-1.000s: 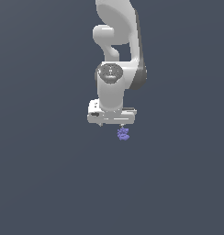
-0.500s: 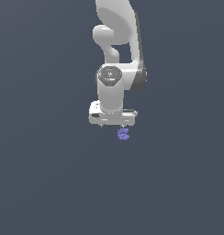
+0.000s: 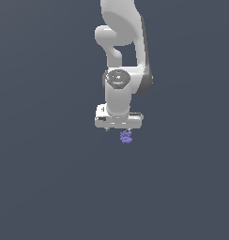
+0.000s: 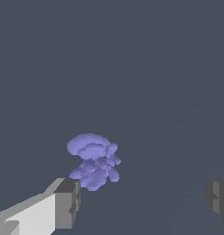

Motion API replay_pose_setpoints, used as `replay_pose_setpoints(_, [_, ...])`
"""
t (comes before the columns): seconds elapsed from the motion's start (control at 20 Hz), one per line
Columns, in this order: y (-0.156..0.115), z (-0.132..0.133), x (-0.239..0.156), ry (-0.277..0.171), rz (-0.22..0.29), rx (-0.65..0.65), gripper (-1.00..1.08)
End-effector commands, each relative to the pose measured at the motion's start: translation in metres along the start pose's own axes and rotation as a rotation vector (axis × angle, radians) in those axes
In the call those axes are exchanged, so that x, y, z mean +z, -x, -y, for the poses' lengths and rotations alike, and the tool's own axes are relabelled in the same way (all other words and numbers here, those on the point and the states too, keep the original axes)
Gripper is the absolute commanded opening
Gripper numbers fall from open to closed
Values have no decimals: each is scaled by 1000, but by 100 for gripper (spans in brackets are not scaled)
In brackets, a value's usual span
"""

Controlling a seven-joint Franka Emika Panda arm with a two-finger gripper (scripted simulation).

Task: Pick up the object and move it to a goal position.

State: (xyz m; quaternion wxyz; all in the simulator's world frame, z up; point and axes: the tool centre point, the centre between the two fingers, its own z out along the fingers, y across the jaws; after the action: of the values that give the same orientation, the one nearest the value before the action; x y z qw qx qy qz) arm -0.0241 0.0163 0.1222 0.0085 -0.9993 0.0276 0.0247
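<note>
The object (image 3: 126, 137) is a tiny lumpy lavender-blue clump on the dark grey floor. In the exterior view it sits just below the white gripper (image 3: 118, 129), slightly toward the exterior view's right. In the wrist view the clump (image 4: 94, 160) lies ahead of the gap between the fingers, close to one dark-tipped finger (image 4: 67, 203). The other fingertip (image 4: 218, 197) stands far apart. The gripper (image 4: 142, 200) is open and empty, not touching the clump.
The white arm (image 3: 122, 56) rises above the gripper toward the top of the exterior view. The plain dark grey floor (image 3: 50, 178) stretches all around.
The gripper has moved slightly right and down a little in the exterior view, leaving a slightly smaller gap to the clump. The clump has not moved.
</note>
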Motion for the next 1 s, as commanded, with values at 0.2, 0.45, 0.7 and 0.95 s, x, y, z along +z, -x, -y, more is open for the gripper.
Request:
replay_pose_setpoints(0.2, [7, 28, 20, 12, -30, -24, 100])
replay_pose_setpoints(0.45, [11, 42, 29, 16, -46, -36, 100])
replay_pose_setpoints(0.7, [12, 45, 31, 16, -47, -40, 100])
replay_pose_setpoints(0.95, [12, 45, 39, 16, -48, -40, 100])
